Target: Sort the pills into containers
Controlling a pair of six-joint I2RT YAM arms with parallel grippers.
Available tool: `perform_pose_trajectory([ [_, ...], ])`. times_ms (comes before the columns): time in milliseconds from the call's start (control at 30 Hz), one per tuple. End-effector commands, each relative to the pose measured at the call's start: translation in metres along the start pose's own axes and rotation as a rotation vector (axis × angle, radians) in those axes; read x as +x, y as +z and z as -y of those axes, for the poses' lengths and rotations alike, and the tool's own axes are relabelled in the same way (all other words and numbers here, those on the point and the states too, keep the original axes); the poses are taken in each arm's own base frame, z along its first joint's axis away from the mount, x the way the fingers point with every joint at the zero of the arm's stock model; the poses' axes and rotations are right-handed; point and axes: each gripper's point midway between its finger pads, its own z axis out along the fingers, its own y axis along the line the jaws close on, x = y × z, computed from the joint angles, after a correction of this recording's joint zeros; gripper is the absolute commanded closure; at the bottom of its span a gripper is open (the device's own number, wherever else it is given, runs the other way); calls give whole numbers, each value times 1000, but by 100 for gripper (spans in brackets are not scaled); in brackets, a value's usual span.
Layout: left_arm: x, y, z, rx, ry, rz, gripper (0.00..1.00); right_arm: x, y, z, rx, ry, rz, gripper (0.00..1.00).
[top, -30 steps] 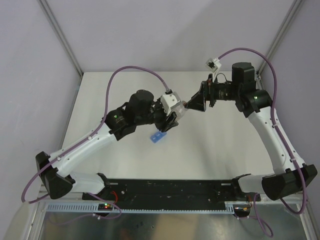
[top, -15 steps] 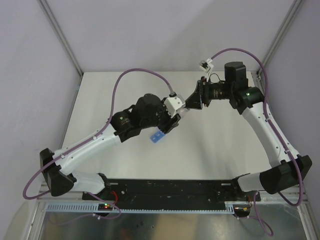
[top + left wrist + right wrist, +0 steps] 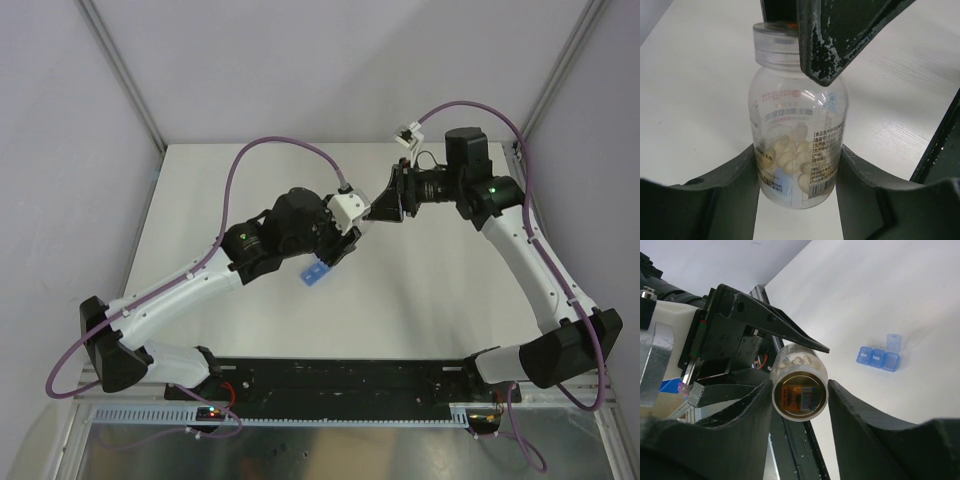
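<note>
Right gripper has swung in toward the left gripper since a second ago and its jaws have narrowed. Top view: we see the two grippers meeting tip to tip above the table. What sits between them is too hidden to make out here. The containers, a blue strip, lie on the table just to the near side of the left gripper, touching neither gripper.

Left wrist view: the left fingers are partly closed and clamp the lower body of a clear bottle, one on each side. Pills show as pale yellowish pieces piled in the bottle's lower half. Its label carries red and dark Chinese print and a barcode, too small for us to read. One right finger overlaps the clear cap.

Right wrist view: the right jaws stand about half open, and both fingers look to be pressing the sides of the bottle's round end. That end shows an orange patch with print that we cannot read. The containers lie flat on the table well off to the right of the bottle, with the end lid flipped open. White lettering on the other two lids is unreadable.
</note>
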Motion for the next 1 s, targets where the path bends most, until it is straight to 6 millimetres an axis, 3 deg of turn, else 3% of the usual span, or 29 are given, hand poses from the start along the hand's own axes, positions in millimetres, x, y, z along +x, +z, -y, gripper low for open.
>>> perform_pose_trajectory([
  [0,-32,-11,-4,-24,-8,96,100,-3,-3,-12,-28,-48,17,52],
  [133,-34,-12,-4,-23,-7,101,100,0,-2,-14,-40,-55,12,65],
  [367,-42,-20,4,31,9,133,100,1,-6,-26,-88,-102,7,98],
  [633,-54,-46,40,320,2,201,100,5,-12,-49,-132,-291,-7,100],
  [900,-47,-82,94,722,-22,196,100,17,-17,-65,-155,-619,-71,100],
  [967,-45,-86,102,783,-34,190,100,21,-19,-65,-143,-685,-101,96],
])
